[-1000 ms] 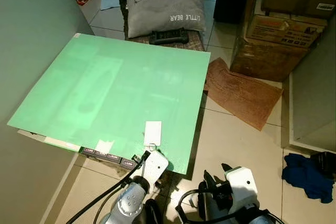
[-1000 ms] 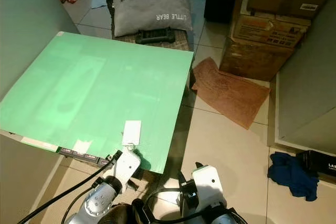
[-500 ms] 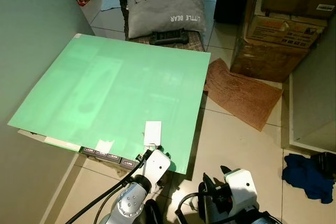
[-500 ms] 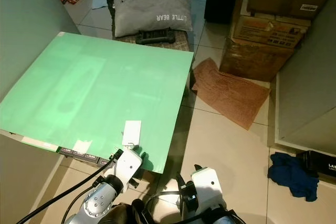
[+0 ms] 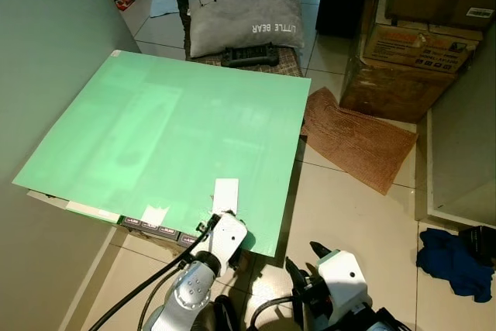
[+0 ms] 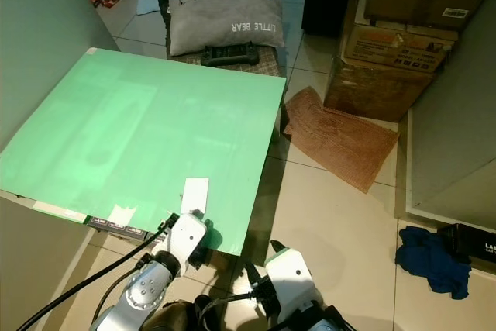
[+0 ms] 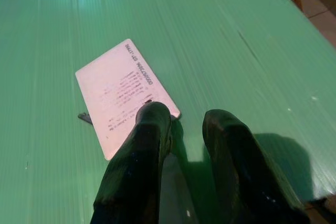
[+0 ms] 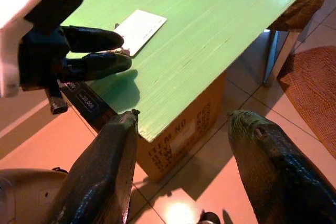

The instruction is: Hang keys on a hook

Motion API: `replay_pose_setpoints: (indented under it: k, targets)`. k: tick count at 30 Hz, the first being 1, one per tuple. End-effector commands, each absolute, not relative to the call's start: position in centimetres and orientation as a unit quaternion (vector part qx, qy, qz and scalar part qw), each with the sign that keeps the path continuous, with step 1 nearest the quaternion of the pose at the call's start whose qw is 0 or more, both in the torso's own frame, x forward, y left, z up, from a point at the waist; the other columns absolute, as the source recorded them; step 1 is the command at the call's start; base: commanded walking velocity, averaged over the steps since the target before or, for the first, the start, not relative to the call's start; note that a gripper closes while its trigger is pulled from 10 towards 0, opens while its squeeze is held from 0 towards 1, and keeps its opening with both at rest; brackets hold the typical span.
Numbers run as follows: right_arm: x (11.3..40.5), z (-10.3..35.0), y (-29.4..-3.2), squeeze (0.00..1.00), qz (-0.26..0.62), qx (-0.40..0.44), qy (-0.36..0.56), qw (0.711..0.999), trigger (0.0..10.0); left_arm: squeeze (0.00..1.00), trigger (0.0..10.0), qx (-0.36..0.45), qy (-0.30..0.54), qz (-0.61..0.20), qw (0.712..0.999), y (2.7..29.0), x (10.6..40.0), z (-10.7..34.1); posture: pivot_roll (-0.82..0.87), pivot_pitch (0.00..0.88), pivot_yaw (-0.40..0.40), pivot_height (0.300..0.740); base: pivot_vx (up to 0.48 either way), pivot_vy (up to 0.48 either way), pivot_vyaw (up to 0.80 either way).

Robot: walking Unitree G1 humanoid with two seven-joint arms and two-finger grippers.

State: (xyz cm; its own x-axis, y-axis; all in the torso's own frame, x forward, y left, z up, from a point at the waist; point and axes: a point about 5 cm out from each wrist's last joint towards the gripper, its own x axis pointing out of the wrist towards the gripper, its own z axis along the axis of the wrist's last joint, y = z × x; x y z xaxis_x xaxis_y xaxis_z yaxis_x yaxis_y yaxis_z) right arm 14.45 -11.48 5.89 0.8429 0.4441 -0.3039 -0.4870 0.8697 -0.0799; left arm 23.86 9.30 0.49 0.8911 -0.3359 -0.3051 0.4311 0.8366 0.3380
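The left gripper (image 7: 181, 124), its two black fingers slightly apart, hovers at the near edge of the flat green corrugated board (image 5: 170, 137), fingertips just above the white rectangular key card (image 7: 123, 93), while the wide-open right gripper (image 8: 184, 129) hangs beside the board's near corner.

I count one white card (image 5: 225, 195) on one green counter (image 5: 178, 129), two grey pillows (image 5: 246, 25), at least three cardboard boxes (image 5: 403, 75), one brown mat (image 5: 356, 139), one blue cloth (image 5: 453, 260).
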Motion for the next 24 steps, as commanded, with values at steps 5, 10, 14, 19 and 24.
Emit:
replay_pose_setpoints:
  k: [5,10,14,19,24]
  targets:
    - [13.9,6.0,-11.2,0.00,0.250,-0.070,0.141,0.955,10.0,0.00,10.0,0.201,0.146,-0.180,0.952,10.0,23.8,-0.4,-0.28,0.247,0.103,0.740,0.000,0.000,0.00]
    - [13.7,5.9,-11.2,0.00,0.250,-0.070,0.144,0.955,10.0,0.00,10.0,0.203,0.148,-0.167,0.953,10.2,24.2,-0.4,-0.29,0.255,0.102,0.740,0.000,0.000,0.00]
    - [13.6,5.8,-11.4,0.00,0.248,-0.070,0.148,0.955,10.0,0.00,10.0,0.204,0.154,-0.159,0.954,10.2,24.5,-0.5,-0.29,0.258,0.102,0.740,0.000,0.000,0.00]
    - [13.4,5.8,-11.5,0.00,0.246,-0.070,0.151,0.955,10.0,0.00,10.0,0.201,0.162,-0.158,0.953,10.3,24.0,-0.9,-0.29,0.263,0.097,0.740,0.000,0.000,0.00]
    - [13.4,5.7,-11.5,0.00,0.247,-0.070,0.154,0.954,10.0,0.00,10.0,0.201,0.158,-0.165,0.953,10.4,23.1,-0.9,-0.28,0.264,0.096,0.740,0.000,0.000,0.00]
